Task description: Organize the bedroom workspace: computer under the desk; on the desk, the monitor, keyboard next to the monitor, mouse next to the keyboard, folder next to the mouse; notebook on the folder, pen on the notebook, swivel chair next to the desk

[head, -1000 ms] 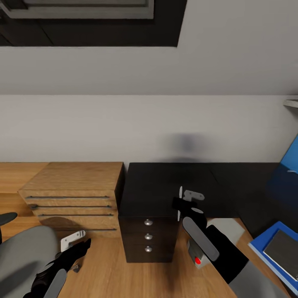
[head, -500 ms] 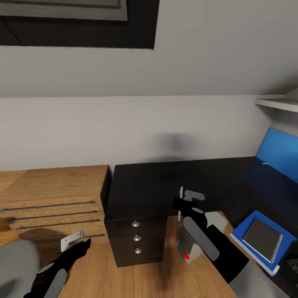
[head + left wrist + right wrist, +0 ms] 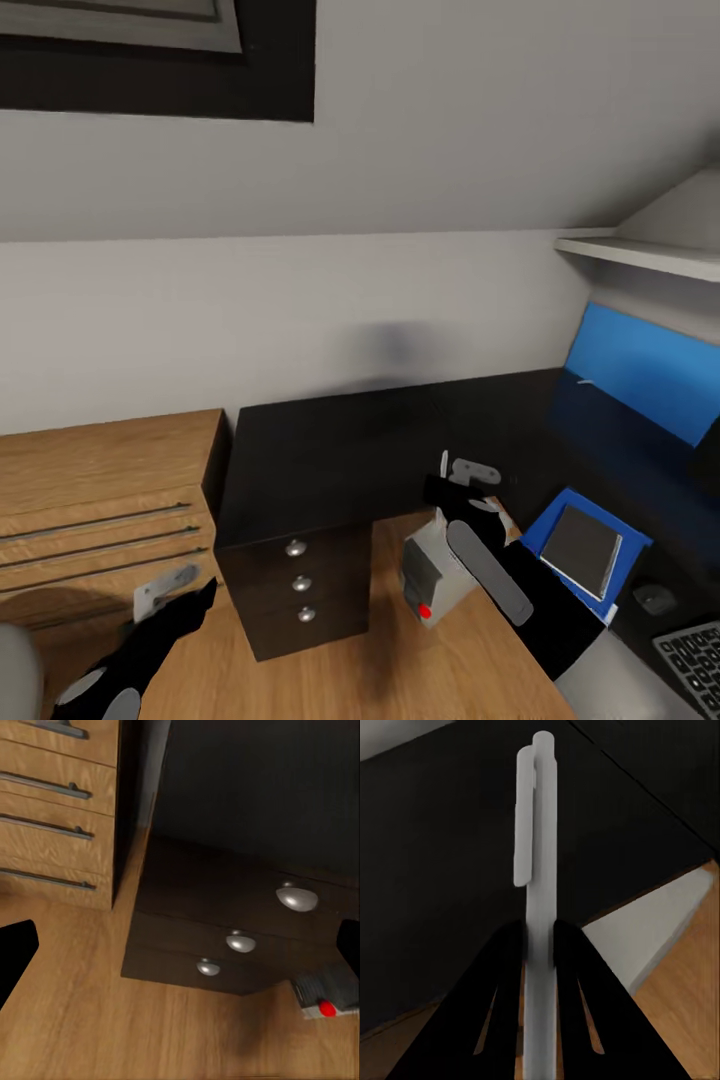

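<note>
The right end effector is clenched on the pen, a thin white stick with a clip, over the glossy black counter. The left end effector is open and empty.

Even, soft light w/ a blurry shadow on wall; render slightly soft, no glare.

The head camera has swung right, bringing the keyboard into sight beyond the folder.
</note>
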